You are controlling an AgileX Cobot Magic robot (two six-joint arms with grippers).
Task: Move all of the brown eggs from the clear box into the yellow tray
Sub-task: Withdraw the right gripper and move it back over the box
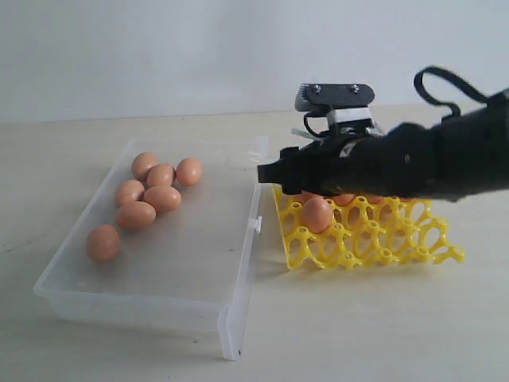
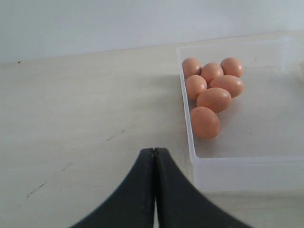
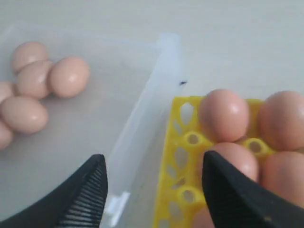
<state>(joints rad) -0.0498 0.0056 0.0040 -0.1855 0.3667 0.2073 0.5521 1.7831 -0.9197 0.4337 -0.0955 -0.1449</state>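
Observation:
Several brown eggs (image 1: 149, 196) lie at the far left of the clear box (image 1: 199, 263); the left wrist view shows the same eggs (image 2: 213, 92) in the box (image 2: 247, 161). The yellow tray (image 1: 374, 239) stands right of the box and holds several eggs (image 1: 316, 213), seen close as eggs (image 3: 223, 114) in the tray (image 3: 173, 156). My right gripper (image 3: 154, 164) hangs open and empty over the tray's left edge and the box wall; its arm (image 1: 398, 163) hides the tray's far cups. My left gripper (image 2: 155, 151) is shut with nothing in it, over the bare table outside the box.
The box's white clasp (image 1: 257, 224) faces the tray, leaving a narrow gap between them. A pale wooden table (image 1: 382, 326) extends all round, with a white wall behind. My left arm does not show in the exterior view.

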